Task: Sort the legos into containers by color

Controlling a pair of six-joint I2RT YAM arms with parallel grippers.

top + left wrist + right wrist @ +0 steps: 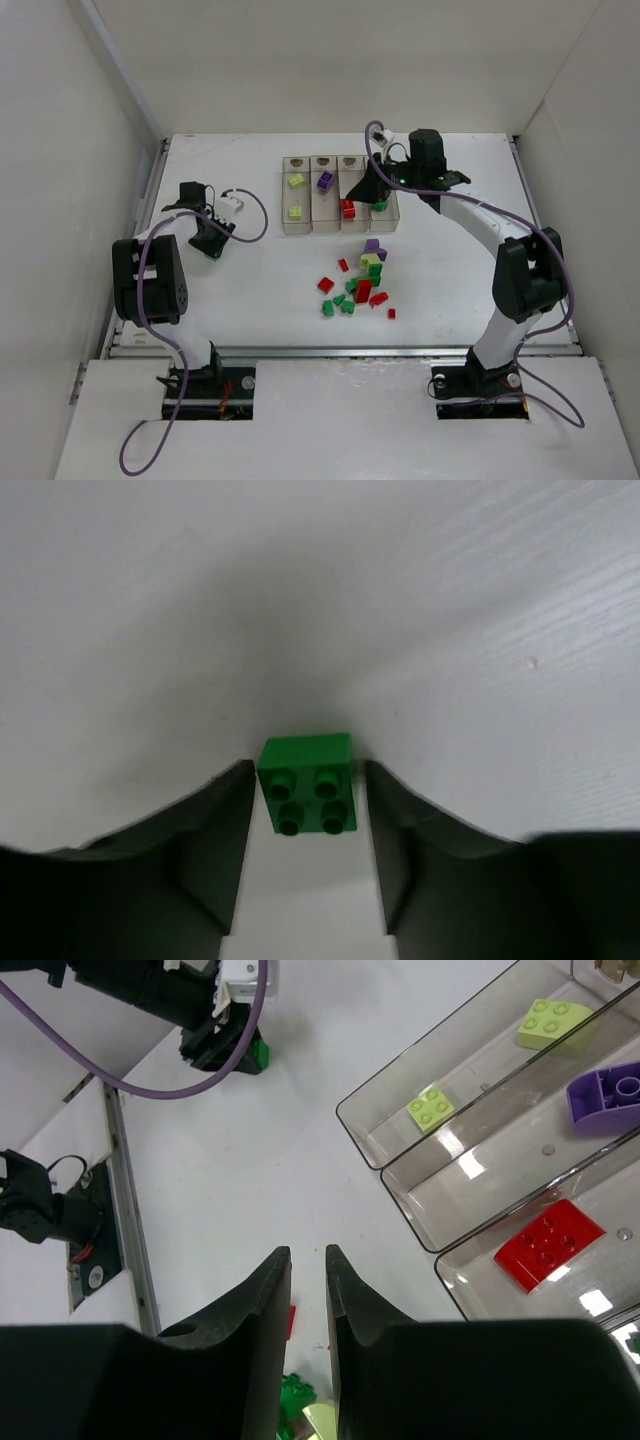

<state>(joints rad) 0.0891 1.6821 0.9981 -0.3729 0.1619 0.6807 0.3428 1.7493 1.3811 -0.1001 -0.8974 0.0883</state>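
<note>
My left gripper (212, 243) (307, 767) is open at the far left of the table. A green 2x2 lego (306, 785) lies between its fingertips, touching the left finger with a thin gap to the right one; it also shows in the right wrist view (259, 1054). My right gripper (365, 190) (307, 1252) hovers over the containers (340, 222), its jaws almost together and empty. The bins hold two yellow-green legos (430, 1108), one purple (610, 1088), one red (548, 1245) and one green (380, 206). A pile of loose legos (362, 285) lies in front of the bins.
White walls enclose the table on three sides. A metal rail (340, 351) runs along the near edge. My left arm's purple cable (255, 215) loops beside its wrist. The right arm's forearm (480, 215) stretches over the table's right part.
</note>
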